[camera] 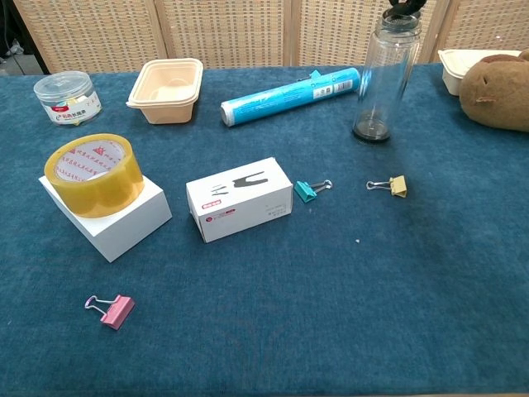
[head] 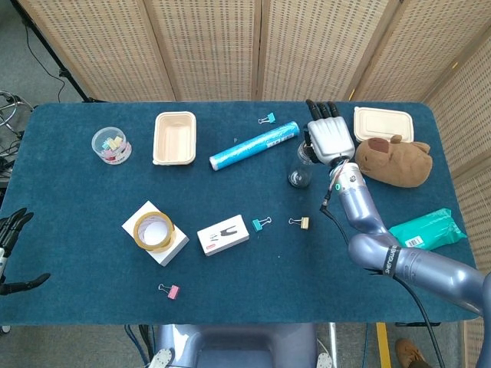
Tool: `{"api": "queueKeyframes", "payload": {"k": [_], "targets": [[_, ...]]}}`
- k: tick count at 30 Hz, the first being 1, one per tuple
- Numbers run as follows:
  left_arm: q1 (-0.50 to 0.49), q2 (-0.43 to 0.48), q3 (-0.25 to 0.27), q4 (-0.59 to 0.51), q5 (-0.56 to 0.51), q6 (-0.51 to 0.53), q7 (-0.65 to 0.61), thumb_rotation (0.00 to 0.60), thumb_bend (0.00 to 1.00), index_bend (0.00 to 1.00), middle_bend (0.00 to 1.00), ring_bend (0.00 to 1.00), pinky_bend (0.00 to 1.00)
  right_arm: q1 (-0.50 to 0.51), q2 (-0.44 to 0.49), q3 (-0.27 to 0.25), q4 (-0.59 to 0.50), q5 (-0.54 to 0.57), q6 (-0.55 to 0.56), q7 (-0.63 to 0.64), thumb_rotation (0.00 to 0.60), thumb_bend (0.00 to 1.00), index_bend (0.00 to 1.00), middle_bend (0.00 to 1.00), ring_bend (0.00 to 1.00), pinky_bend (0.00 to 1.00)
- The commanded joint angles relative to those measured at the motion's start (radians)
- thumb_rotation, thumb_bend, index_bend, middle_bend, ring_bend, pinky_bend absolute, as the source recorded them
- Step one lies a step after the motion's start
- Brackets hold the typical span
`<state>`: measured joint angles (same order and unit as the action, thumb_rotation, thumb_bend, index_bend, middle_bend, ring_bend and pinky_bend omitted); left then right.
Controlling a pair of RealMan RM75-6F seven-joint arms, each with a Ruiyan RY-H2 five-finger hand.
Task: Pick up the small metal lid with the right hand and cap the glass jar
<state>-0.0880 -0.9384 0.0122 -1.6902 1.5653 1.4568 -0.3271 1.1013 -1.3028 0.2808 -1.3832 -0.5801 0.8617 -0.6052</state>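
The tall clear glass jar (camera: 384,83) stands upright at the back right of the blue table, also seen from above as the jar (head: 299,170). My right hand (head: 330,138) hovers palm-down over its mouth. In the chest view its dark fingertips (camera: 407,7) pinch the small metal lid (camera: 399,23), which sits on the jar's mouth at the frame's top edge. My left hand (head: 11,253) hangs off the table's front left corner, fingers apart and holding nothing.
A brown plush toy (head: 395,161) and a white container (head: 382,123) lie just right of the jar. A blue roll (head: 255,144) lies to its left. A yellow binder clip (head: 301,222) and a teal one (head: 261,223) sit in front, near a white box (head: 222,234).
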Motion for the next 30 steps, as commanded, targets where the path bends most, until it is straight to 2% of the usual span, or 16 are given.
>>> {"api": "queueKeyframes", "payload": {"k": [1,7,17,22,26,29,30], "targets": [[0.000,0.000,0.000,0.001,0.000,0.000,0.000,0.600,0.00,0.00,0.00,0.00,0.00,0.001,0.002,-0.001,-0.005,0.000,-0.003,0.005,0.600,0.67,0.54,0.00,0.00,0.00],[0.000,0.001,0.001,0.001,0.002,0.001,-0.001,0.600,0.00,0.00,0.00,0.00,0.00,0.004,0.009,-0.001,-0.012,0.001,-0.008,0.014,0.600,0.67,0.42,0.00,0.00,0.00],[0.002,0.003,0.001,0.003,0.005,0.006,-0.011,0.600,0.00,0.00,0.00,0.00,0.00,0.006,0.022,-0.007,-0.035,-0.001,0.000,0.021,0.600,0.67,0.41,0.00,0.00,0.00],[0.000,0.005,0.002,0.004,0.006,0.003,-0.015,0.600,0.00,0.00,0.00,0.00,0.00,-0.012,0.069,-0.003,-0.095,-0.037,0.035,0.036,0.600,0.67,0.41,0.00,0.00,0.00],[-0.001,0.007,0.003,0.004,0.004,-0.001,-0.017,0.600,0.00,0.00,0.00,0.00,0.00,-0.075,0.145,-0.009,-0.196,-0.122,0.102,0.082,0.600,0.67,0.39,0.00,0.00,0.00],[0.000,0.008,0.002,0.004,0.002,0.001,-0.017,0.600,0.00,0.00,0.00,0.00,0.00,-0.159,0.196,-0.035,-0.269,-0.231,0.182,0.146,0.600,0.67,0.34,0.00,0.00,0.00],[0.001,0.008,0.002,0.003,0.001,0.002,-0.017,0.600,0.00,0.00,0.00,0.00,0.00,-0.195,0.210,-0.048,-0.288,-0.281,0.215,0.179,0.600,0.64,0.30,0.00,0.00,0.00]]}}
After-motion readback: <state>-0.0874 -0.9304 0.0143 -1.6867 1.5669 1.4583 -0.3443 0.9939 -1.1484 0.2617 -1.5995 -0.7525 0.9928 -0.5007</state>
